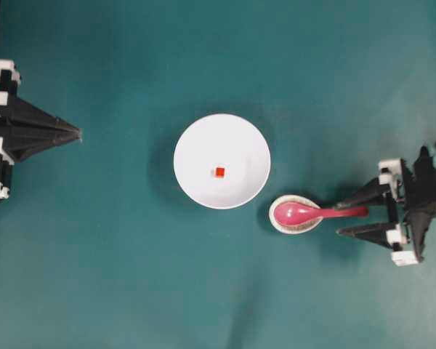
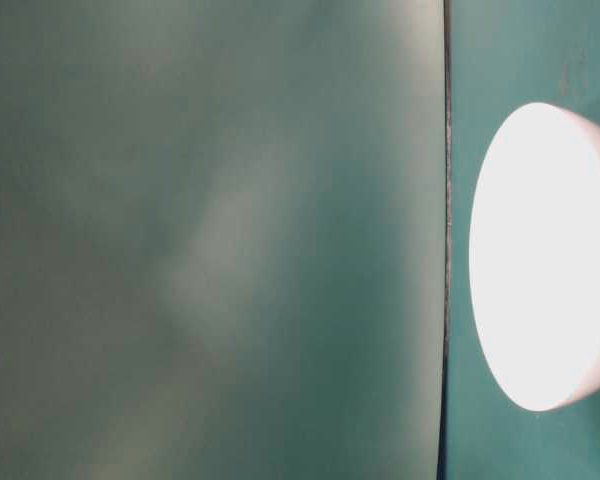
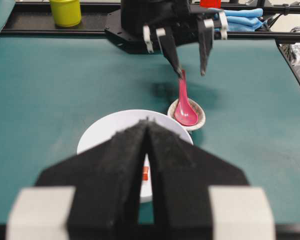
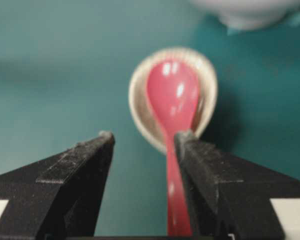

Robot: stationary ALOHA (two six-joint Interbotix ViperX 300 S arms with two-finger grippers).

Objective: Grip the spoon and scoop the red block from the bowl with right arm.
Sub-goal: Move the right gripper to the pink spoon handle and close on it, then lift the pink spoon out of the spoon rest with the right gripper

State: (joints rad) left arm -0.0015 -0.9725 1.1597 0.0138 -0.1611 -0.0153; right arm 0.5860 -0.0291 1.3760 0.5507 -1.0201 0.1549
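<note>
Closest to the right wrist camera, the right gripper has its jaws spread wide, released, not clamping anything. The handle of the pink spoon runs up between the two fingers, sitting right against the inner edge of the right-hand finger, while the other finger is well clear of it. No pinch on it at all.

The spoon's scoop rests inside the small speckled cream dish, with the handle sticking out over the rim toward the gripper. In the overhead view the dish sits just beside the white bowl, on its lower right, nearly touching it.

The red block lies in the bottom of the bowl, about dead center, on its own.

Way over on the far side of the teal table, the left gripper hangs with its jaws clenched together, holding nothing, tip pointing toward the bowl but well apart from it.

A yellow cup and some blue cloth sit behind the right arm.
</note>
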